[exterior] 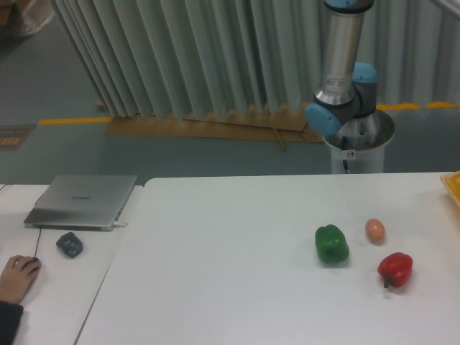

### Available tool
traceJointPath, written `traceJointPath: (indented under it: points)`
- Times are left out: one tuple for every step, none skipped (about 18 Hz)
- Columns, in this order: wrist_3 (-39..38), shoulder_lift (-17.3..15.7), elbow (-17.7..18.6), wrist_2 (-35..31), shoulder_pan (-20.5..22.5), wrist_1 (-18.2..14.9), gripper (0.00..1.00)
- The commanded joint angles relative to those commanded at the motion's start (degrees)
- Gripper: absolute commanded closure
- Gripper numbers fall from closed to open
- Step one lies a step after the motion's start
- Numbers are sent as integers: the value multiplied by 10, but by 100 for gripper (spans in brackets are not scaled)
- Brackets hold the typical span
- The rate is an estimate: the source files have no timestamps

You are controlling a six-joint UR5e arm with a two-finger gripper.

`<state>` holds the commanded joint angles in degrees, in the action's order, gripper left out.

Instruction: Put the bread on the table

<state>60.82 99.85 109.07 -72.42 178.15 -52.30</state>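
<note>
The bread is out of view. The large white table fills the lower part of the frame. On its right side lie a green pepper, a small tan egg and a red pepper. Only the arm's base and lower joints show behind the table's far edge; the arm runs up out of the frame. The gripper is not in view.
A yellow object pokes in at the right edge of the table. To the left stands a smaller white desk with a closed laptop, a dark mouse and a person's hand.
</note>
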Motion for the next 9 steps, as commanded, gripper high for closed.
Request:
traceJointPath:
  points:
    - [0,-2,3,0,1,0,0]
    - [0,-3,8,0,1,0,0]
    - [0,-5,12,-2,1,0,0]
    - [0,-8,17,-3,2,0,0]
    - [0,-15,25,-7,3,0,0]
    - [0,-20,33,-11,4,0,0]
    - [0,-25,40,-14,4,0,0]
    - [-1,-28,45,-21,3,0,0]
    - [-1,-29,48,-31,3,0,0]
